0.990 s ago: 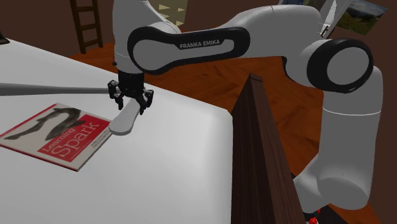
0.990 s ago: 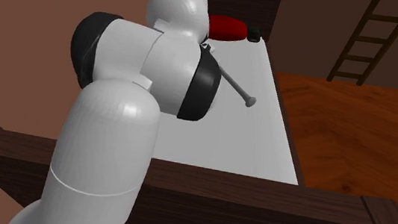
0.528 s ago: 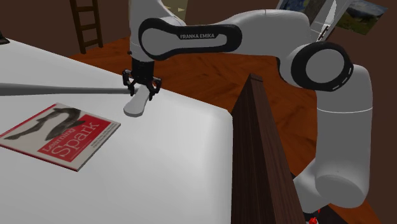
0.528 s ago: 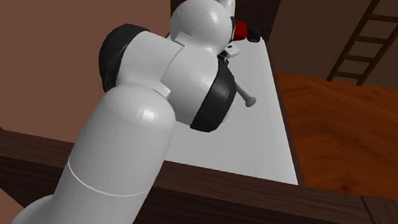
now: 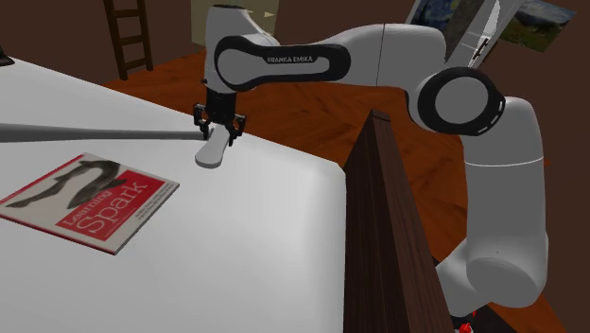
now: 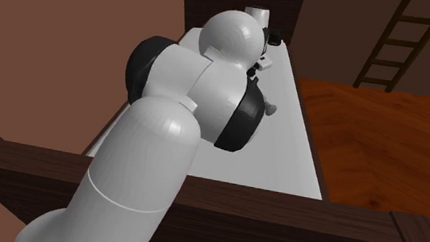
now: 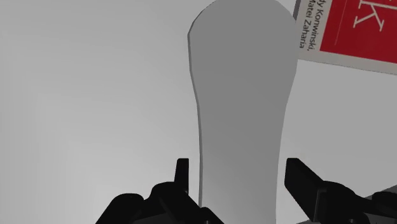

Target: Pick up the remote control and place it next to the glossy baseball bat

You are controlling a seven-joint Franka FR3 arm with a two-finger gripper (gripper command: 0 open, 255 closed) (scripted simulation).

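Note:
The remote control (image 5: 213, 149) is drawn as a plain grey, long, rounded slab. My gripper (image 5: 219, 128) is shut on its upper end, and the slab hangs tilted down over the white table (image 5: 255, 246). In the wrist view the remote control (image 7: 242, 95) runs out from between the two black fingers (image 7: 181, 184) of the gripper (image 7: 240, 191), which clasp its sides. The grey baseball bat (image 5: 95, 133) lies across the table from the shoulder view's left. Its knob end sits right beside the remote. The bat's knob (image 6: 270, 108) peeks past my arm in the second exterior view.
A red and white book (image 5: 85, 201) lies on the table toward the shoulder view's left of the remote, also seen as the book (image 7: 356, 32) beyond the remote's tip. A dark wooden board (image 5: 388, 218) stands along the table's right side. A ladder (image 5: 128, 38) stands behind.
My gripper has carried the remote off the book's edge, up and toward the shoulder view's right, to the bat's knob end. The bat and book have not moved.

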